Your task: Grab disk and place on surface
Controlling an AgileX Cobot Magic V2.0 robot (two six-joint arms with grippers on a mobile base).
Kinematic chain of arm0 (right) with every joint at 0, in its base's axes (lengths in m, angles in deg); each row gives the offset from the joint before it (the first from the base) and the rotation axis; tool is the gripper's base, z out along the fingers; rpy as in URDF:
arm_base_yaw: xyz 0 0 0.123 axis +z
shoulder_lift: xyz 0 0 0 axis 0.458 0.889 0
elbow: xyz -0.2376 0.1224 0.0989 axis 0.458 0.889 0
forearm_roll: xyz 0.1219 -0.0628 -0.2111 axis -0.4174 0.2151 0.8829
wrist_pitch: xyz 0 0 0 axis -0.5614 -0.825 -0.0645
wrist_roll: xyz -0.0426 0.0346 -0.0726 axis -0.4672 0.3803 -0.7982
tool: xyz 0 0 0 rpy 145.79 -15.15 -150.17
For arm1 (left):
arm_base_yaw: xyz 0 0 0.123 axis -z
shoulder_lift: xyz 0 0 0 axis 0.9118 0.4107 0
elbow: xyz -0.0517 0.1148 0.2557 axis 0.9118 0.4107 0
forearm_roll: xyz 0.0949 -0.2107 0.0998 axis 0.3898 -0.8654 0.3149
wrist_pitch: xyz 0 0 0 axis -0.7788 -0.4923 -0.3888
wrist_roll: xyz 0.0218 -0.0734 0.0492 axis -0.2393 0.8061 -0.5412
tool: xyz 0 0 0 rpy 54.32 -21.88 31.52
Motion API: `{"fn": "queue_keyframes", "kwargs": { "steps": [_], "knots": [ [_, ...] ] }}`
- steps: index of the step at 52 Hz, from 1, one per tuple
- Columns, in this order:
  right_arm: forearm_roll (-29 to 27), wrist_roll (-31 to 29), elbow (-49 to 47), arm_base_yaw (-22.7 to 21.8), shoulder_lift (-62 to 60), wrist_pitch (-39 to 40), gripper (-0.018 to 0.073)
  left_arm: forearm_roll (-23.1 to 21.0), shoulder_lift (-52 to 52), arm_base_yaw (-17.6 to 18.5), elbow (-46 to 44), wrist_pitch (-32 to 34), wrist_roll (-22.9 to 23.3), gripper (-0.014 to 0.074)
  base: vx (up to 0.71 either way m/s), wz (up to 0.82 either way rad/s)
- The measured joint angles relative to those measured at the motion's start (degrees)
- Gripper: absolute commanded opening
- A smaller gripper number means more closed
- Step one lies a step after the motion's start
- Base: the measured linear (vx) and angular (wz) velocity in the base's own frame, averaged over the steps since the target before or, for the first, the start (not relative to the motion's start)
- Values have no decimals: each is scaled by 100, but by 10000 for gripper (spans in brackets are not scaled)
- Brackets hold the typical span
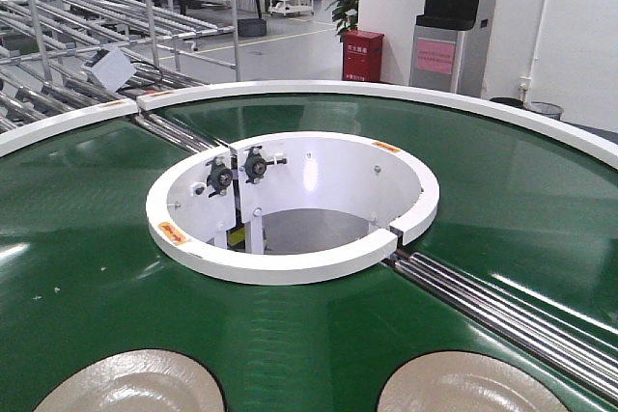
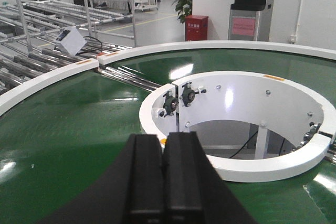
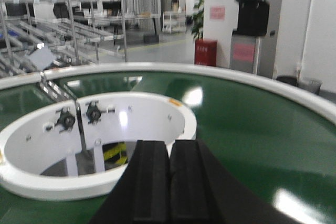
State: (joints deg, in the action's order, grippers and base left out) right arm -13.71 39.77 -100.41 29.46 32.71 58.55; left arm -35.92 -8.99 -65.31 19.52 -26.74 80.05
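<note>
Both the left end effector point(image 2: 164, 141) and the right end effector point(image 3: 169, 146) are held clenched and empty over the green tabletop point(image 1: 87, 238), presumably awaiting a disk point(image 1: 135, 388).

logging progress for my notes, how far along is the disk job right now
Nothing looks done: one disk and a second disk lie on the green tabletop, at the near edge of the front view. Nothing is in hand: the left gripper and right gripper are both shut and empty. Left to do: grab a disk and set it on the tabletop.
</note>
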Motion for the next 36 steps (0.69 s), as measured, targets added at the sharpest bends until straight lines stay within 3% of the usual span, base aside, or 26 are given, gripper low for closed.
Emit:
{"fn": "queue_keyframes", "kwargs": {
  "steps": [8, 21, 25, 30, 36],
  "knots": [
    [0, 5, 0, 0, 58, -315, 153, 0, 75, 0, -5, 61, 0, 135, 0, 0],
    [0, 5, 0, 0, 60, -554, 595, 0, 81, 0, -5, 60, 0, 465, 0, 0],
    [0, 5, 0, 0, 60, -554, 695, 0, 81, 0, -5, 42, 0, 556, 0, 0],
    [0, 5, 0, 0, 60, -554, 729, 0, 137, 0, -5, 11, 0, 627, 0, 0],
    [0, 5, 0, 0, 60, -554, 718, -1, 202, 0, 1, -3, 0, 638, 0, 0]
  ]
}}
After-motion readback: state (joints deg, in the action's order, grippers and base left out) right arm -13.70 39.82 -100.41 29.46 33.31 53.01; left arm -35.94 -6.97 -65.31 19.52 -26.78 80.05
